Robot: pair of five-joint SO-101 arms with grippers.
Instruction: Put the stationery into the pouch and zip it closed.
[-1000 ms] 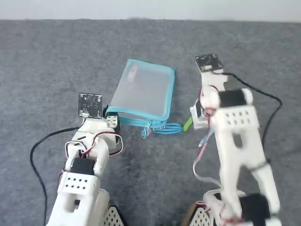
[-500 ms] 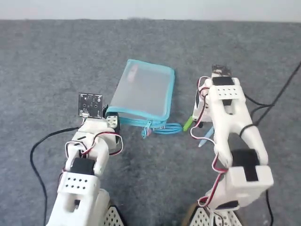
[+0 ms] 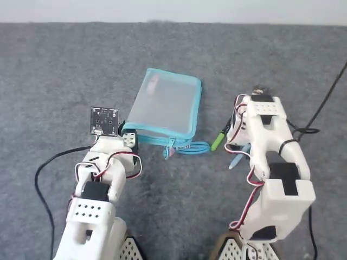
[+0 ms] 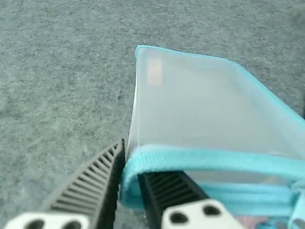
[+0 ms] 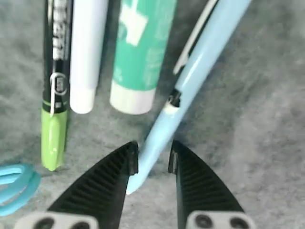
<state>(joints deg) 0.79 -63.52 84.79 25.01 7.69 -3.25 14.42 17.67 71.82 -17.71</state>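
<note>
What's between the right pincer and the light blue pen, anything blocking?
Nothing visible. The right pincer is open and straddles the tip of the light blue pen. The teal tube lies beside the pen, outside the gap. The left pincer is shut on the pouch edge.

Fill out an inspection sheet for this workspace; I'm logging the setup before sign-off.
Surface: grey carpet, flat.
Job's things: see-through pouch with blue trim has its near edge held up off the carpet. A green marker, white stick, glue stick and blue pen lie side by side on the carpet beside it, outside the pouch.
Clutter: nothing seen.
Claws: left claw is shut on the pouch's near corner. Right claw is open, low over the carpet, with the blue pen's end between its jaws.
Cables: black cable loops beside the left arm. A second cable runs off from the right arm.
Surroundings: pale wall beyond the carpet.
</note>
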